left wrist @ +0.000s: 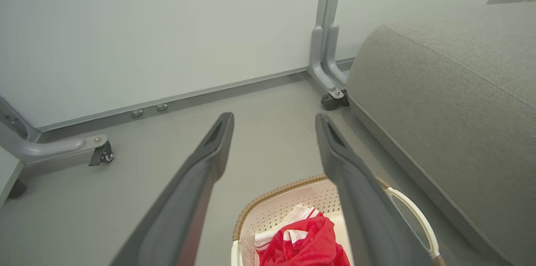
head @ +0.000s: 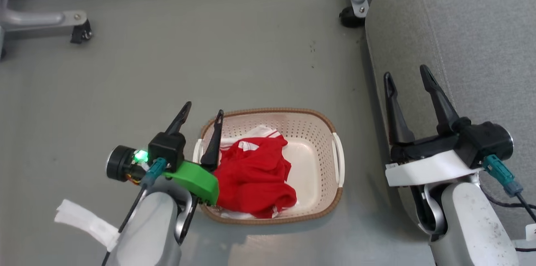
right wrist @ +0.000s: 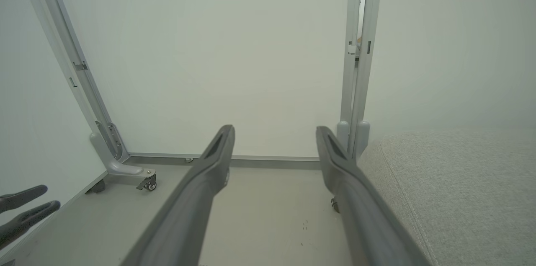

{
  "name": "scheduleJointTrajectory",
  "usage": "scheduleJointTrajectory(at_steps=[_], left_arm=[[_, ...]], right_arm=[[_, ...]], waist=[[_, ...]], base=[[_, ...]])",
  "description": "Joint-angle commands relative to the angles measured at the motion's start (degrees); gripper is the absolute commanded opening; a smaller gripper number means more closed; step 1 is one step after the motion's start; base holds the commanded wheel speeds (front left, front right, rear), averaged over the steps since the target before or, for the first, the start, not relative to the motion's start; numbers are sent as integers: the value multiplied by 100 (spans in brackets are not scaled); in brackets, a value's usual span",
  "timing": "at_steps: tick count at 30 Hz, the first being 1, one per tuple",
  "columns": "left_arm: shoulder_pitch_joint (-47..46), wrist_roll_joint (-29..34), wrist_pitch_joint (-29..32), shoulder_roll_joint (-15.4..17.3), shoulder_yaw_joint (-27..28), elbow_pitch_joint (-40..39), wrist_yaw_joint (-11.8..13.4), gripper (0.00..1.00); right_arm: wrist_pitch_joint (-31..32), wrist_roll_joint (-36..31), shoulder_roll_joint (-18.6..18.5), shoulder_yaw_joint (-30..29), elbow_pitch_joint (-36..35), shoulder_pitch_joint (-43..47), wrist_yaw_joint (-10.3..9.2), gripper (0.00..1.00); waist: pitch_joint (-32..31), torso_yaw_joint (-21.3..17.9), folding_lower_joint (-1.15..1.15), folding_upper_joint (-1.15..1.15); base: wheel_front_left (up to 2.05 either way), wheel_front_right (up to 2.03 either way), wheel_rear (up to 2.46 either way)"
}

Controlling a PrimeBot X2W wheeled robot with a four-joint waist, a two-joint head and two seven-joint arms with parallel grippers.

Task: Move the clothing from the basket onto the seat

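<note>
Looking down, you see the clothing (head: 255, 178) bunched in the left half of the basket (head: 312, 132) on the floor (head: 209, 48). Your left gripper (head: 204, 109) hovers at its left rim, jaws spread and empty. Your right gripper (head: 405, 71), also spread, hangs by the seat (head: 481, 48) edge.

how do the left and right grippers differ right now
The left gripper hangs at the basket's left rim, beside the clothing; the right gripper is by the seat's edge, away from the basket. The left gripper sits on a green mount, the right gripper on a white mount. Both are open and empty.
</note>
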Motion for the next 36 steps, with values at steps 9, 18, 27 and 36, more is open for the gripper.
scheduleJointTrajectory(at_steps=[9, 18, 27, 36], left_arm=[[-1291, 483, -1, 31, -803, 1521, 15, 100], [-2302, 916, 47, 162, -1204, 3015, 44, 100], [-3029, 1054, 322, 370, -1425, 3970, 94, 100], [-3428, 1191, 759, 624, -1596, 4349, 198, 100]], right_arm=[[-21, 113, -17, 277, -376, -783, 0, 100], [-24, 297, -15, 466, -785, -1196, 0, 100], [-24, 671, -11, 606, -948, -1432, 0, 100], [-25, 961, -11, 731, -953, -1547, 0, 100]], waist=[[1895, -610, 0, 0], [2908, -1073, 0, 0], [3655, -1455, 0, 0], [4009, -1644, 0, 0]], base=[[0, 0, 0], [0, 0, 0], [0, 0, 0], [0, 0, 0]])
